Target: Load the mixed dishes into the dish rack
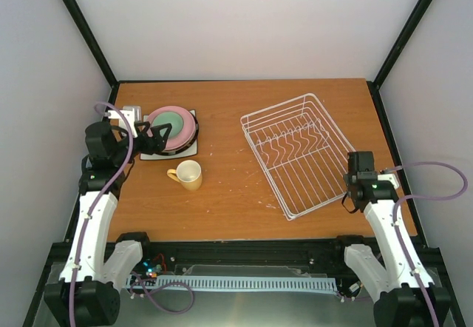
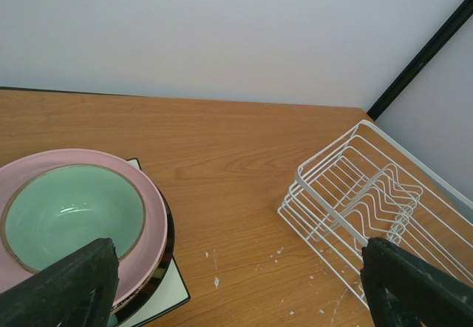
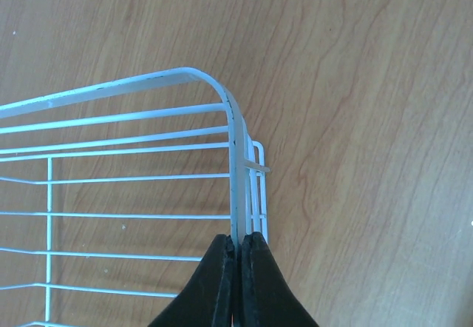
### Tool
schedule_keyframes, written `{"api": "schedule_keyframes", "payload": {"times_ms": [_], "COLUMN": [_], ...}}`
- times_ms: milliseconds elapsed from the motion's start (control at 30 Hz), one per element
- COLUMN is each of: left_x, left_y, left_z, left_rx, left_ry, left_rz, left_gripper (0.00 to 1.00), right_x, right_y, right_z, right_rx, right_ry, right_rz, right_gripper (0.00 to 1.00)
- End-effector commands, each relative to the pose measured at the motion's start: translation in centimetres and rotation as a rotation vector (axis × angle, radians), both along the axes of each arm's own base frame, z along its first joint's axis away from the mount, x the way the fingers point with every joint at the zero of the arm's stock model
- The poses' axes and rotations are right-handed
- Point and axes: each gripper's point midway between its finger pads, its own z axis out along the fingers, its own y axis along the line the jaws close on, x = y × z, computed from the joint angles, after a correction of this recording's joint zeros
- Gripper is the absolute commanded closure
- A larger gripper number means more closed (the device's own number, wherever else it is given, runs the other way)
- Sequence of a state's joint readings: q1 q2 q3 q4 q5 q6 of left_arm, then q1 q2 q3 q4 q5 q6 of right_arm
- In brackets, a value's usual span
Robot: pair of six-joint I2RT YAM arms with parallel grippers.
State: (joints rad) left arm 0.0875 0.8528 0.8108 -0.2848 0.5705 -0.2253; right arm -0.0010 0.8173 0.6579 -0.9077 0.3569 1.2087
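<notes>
Right hand (image 3: 238, 249) is clamping the rack (image 3: 133, 86) rim; left hand (image 1: 154, 140), spread wide, is partly hiding the bowl (image 1: 168, 126).

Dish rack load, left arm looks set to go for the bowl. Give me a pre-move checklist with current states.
1. Left claw open: ok, fingers spread wide.
2. Mint-green bowl topmost and nothing in it: ok, it sits on the pink plate.
3. Bowl centred between the fingers: not ok, it lies toward the finger at the left of the wrist view.
4. Right claw shut on the dish rack rim: ok.
5. Rack slots free: ok, no dish in it.
6. Yellow mug clear of the pink plate: ok, they stand apart.
</notes>
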Motion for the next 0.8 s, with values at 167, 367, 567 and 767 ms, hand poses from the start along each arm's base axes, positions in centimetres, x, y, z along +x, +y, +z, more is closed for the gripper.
{"api": "schedule_keyframes", "payload": {"times_ms": [167,367,567,767], "left_x": [0.5,0.6,0.3,0.0], "left_y": [-0.5,-0.9,-1.1,-1.3], "left_z": [0.3,0.0,0.0,0.1], "left_rx": [0.036,0.05,0.066,0.063], "left_ry": [-0.033,-0.024,-0.029,-0.034], "left_rz": [-0.01,-0.018,-0.017,-0.022], "left_gripper": [0.1,0.1,0.1,0.1], "right_x": [1.7,3.9,4.8,4.2], "right_y": [2.9,6.3,8.7,9.0], "right_z": [-0.1,-0.5,-0.4,0.3], "right_rx": [0.04,0.071,0.069,0.053], "right_ry": [-0.098,-0.111,-0.104,-0.1], "right_rz": [-0.181,-0.192,-0.16,-0.117], "right_gripper": [0.97,0.97,0.97,0.84]}}
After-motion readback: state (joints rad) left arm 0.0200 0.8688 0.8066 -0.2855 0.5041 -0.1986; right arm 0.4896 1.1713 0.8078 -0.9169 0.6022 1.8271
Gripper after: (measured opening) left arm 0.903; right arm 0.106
